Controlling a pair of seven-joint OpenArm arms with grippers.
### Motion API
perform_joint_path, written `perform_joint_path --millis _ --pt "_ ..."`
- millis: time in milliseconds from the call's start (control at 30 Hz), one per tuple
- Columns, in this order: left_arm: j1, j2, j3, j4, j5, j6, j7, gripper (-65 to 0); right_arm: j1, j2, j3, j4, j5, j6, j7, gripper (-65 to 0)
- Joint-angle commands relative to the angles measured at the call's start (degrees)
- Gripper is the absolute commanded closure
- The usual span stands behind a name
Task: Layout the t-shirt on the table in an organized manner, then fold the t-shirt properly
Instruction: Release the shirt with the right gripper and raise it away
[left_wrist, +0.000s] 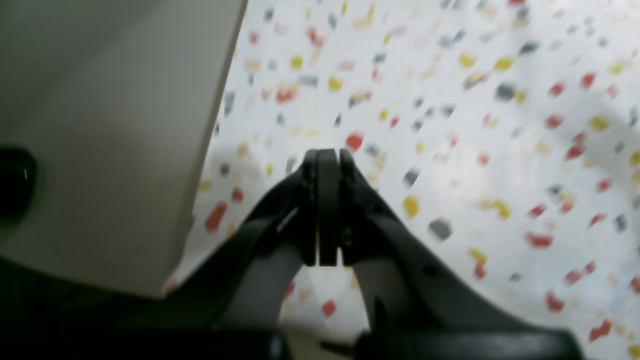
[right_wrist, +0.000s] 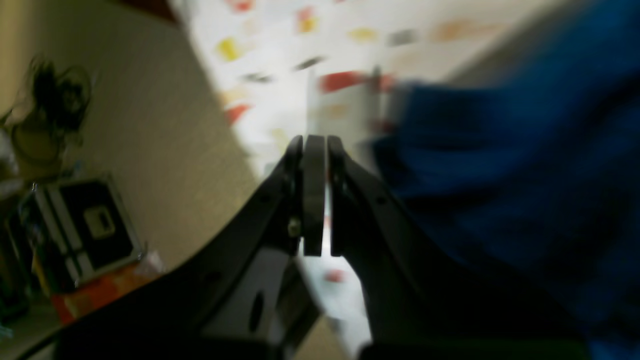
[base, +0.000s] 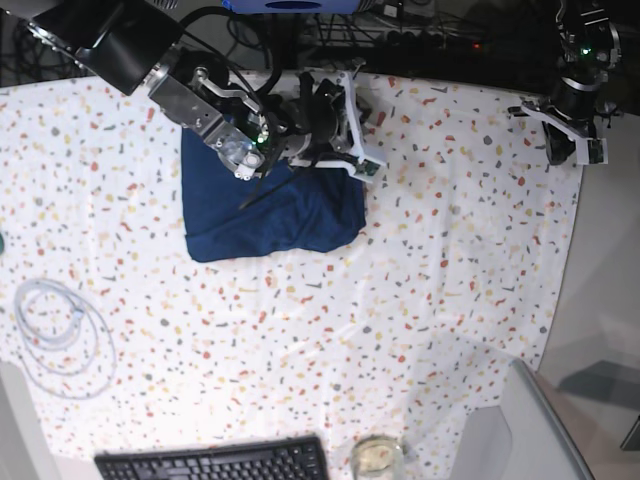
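Base view: no legible writing; both grippers closed and empty, t-shirt (base: 270, 205) folded on table (base: 440, 270)

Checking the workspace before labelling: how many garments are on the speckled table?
1: the t-shirt, a folded navy bundle near the table's far edge, below the right gripper. Nothing suggests another hidden beneath it.

- The t-shirt (base: 270, 205) is plain dark navy-blue, folded into a compact, roughly square bundle with slightly rumpled edges, lying flat on the far middle-left part of the counter.
- The counter (base: 420, 270) is covered in white cloth speckled with red, orange, yellow and grey flecks, mildly wrinkled.
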Motion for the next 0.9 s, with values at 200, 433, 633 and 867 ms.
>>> perform_joint_path --millis 200,433,633,867 --pt "0.2 -0.8 -0.6 0.2 -0.4 0.0 -1.3 0.0 1.2 2.3 0.8 12.6 0.9 -9.0 -1.1 -0.5" --pt "0.2 -0.7 -0.3 0.5 -0.4 0.0 -1.3 0.0 3.5 1.8 3.7 4.6 0.9 -10.0 0.3 -0.6" --pt "0.2 -0.7 -0.2 0.2 -0.4 0.0 -1.3 0.0 3.5 1.7 -1.6 -1.0 0.9 -10.0 5.2 -0.6" --pt "0.1 -0.7 -0.2 0.2 -0.4 0.0 -1.3 0.0 3.6 1.1 -3.4 1.3 0.9 -10.0 5.4 -0.6"
